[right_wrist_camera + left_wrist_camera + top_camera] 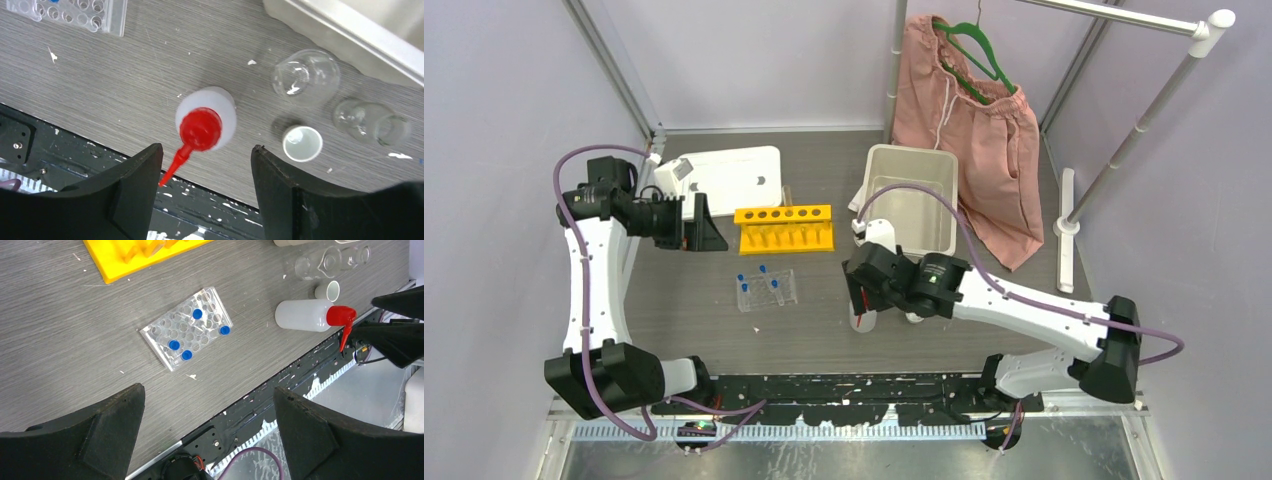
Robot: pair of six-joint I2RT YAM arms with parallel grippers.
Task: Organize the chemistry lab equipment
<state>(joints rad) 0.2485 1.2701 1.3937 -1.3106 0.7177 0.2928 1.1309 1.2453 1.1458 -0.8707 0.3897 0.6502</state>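
**Q:** What does the right pincer point(206, 152) show?
**A:** Its two black fingers stand apart and grip nothing. Below the gap stands the white squeeze bottle with a red spouted cap point(205, 122). It is upright on the grey wood-grain table point(125, 85), spout pointing toward the table's near edge. As far as the wrist view shows, neither finger touches it.

**Q:** What lies beside the bottle?
**A:** Near it is a tiny white round cup point(302, 143), mouth up. Beyond the cup are two small clear glass vessels point(306, 76), close to the wall of a white plastic tub point(325, 30).

**Q:** And the left pincer point(209, 392)?
**A:** It is wide open and empty, raised over the table's left side. Its view takes in the clear plastic grid rack point(186, 327), lying flat, with four small blue-capped tubes point(174, 344) seated in its holes. Behind that, the yellow six-hole tube rack point(784, 227) stands apart from the grid rack.
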